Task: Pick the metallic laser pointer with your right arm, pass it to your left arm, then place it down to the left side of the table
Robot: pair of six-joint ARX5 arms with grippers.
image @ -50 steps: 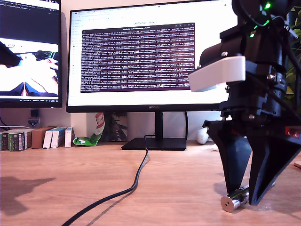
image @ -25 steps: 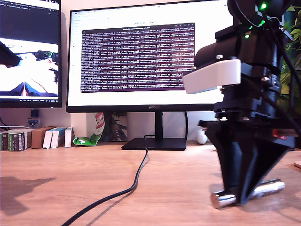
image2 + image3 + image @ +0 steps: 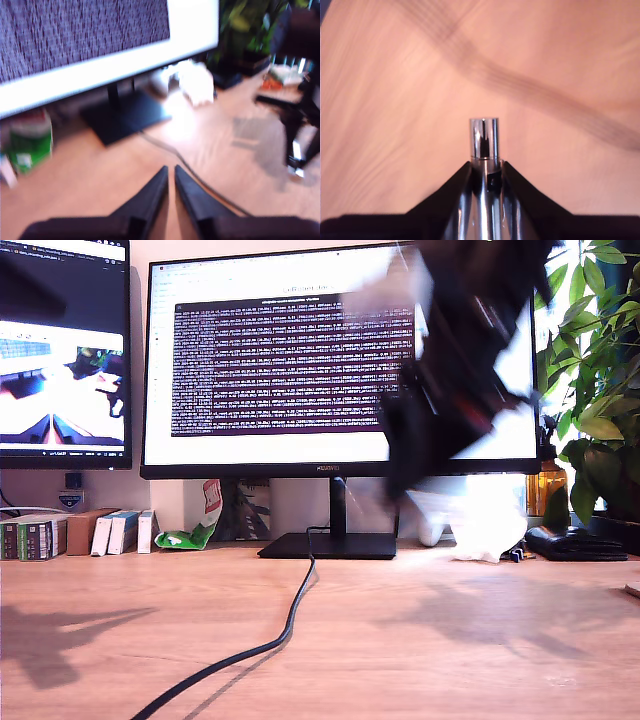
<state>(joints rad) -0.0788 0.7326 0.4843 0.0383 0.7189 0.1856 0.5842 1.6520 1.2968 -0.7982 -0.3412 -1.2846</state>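
Motion-blurred dark arm (image 3: 455,380) in the exterior view, its tool indistinct.

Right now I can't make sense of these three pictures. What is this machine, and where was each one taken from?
I am two robot arms on a wooden table. One picture comes from a camera standing on the desk: the dark blur before the monitor is an arm swinging. The other two come from cameras riding on my grippers. My second gripper has its jaws closed on a shiny laser pointer, lifted above the wood. My first gripper holds nothing, jaws nearly together. A black cable crosses the table.
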